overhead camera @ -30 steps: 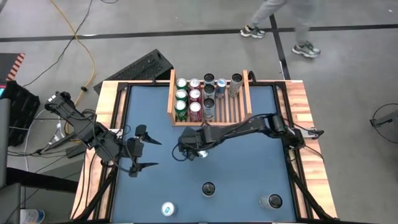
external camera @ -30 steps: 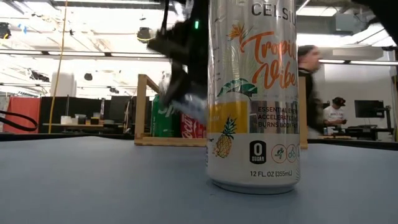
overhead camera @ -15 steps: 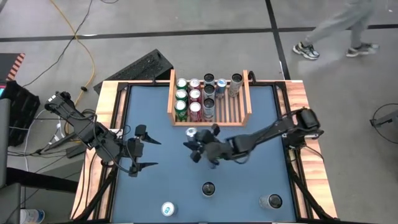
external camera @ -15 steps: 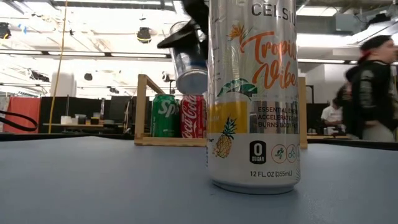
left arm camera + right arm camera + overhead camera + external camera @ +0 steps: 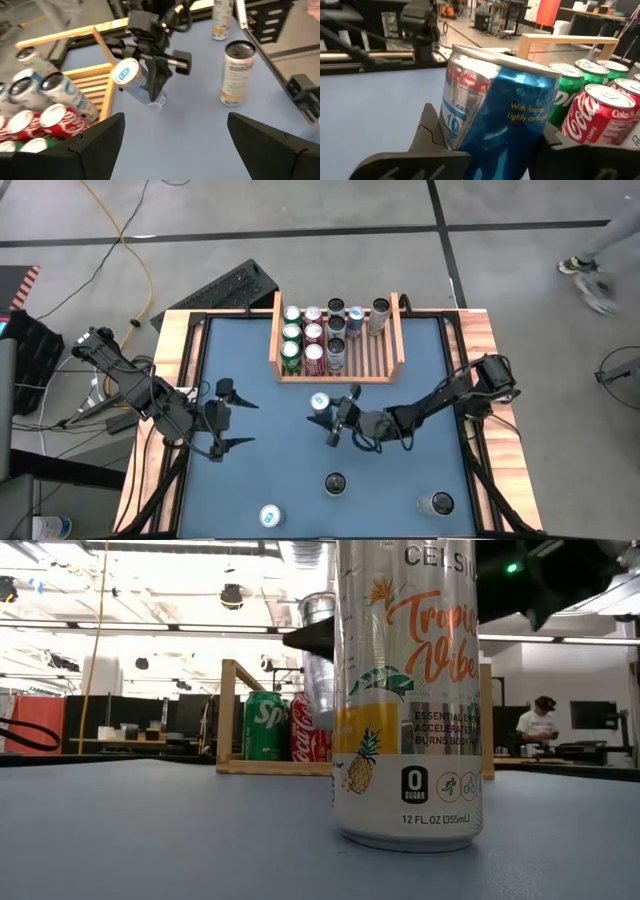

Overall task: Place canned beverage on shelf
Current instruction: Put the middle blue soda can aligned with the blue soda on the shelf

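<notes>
A blue canned beverage (image 5: 320, 402) hangs tilted above the table's middle, with my right gripper (image 5: 331, 416) shut on it just near of the shelf (image 5: 398, 340). The shelf is a light-wood slatted tray at the far edge, and several cans (image 5: 313, 335) stand in it. The right wrist view shows the blue can (image 5: 495, 115) close to green and red cans (image 5: 600, 115) in the shelf. My left gripper (image 5: 226, 418) waits open at the table's left; the left wrist view shows its fingers apart (image 5: 172, 137) with nothing between them. My right gripper pinches the blue can's side wall (image 5: 455, 127) between its two fingers, one finger (image 5: 431, 131) on each side of the body. The fingers come nearly level from the table's right. The can is lifted clear of the table, top up and leaning a little.
A tall Celsius can (image 5: 405, 690) stands near the table's front edge and fills much of the low view. Two more cans (image 5: 270, 516) (image 5: 437, 503) stand along the near edge. The slats at the shelf's right (image 5: 375, 355) are bare. A person (image 5: 540, 720) is in the room beyond.
My right gripper has gone toward the table's right and up a little, and has tipped from pointing down to nearly level. The blue can in it has swung from lying slantwise to nearly upright, still clear of the table.
</notes>
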You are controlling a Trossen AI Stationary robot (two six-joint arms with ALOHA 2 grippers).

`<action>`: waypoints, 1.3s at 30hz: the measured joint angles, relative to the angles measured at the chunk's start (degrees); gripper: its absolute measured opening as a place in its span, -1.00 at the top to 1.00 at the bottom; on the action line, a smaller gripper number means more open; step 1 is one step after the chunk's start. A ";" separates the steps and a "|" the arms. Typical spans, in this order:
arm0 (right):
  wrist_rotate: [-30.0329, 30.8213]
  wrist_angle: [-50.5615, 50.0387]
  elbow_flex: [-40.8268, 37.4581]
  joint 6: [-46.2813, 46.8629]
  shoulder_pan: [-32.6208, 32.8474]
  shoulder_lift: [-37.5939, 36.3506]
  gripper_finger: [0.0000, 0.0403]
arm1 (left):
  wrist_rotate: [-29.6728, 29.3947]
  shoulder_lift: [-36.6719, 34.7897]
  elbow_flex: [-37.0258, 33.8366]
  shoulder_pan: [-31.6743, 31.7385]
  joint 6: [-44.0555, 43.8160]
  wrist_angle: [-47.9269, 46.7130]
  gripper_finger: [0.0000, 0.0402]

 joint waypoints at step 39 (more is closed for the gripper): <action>-4.79 27.19 0.46 -11.60 -2.59 19.70 -0.05 | -7.91 0.02 0.00 0.02 -0.15 -0.03 -0.70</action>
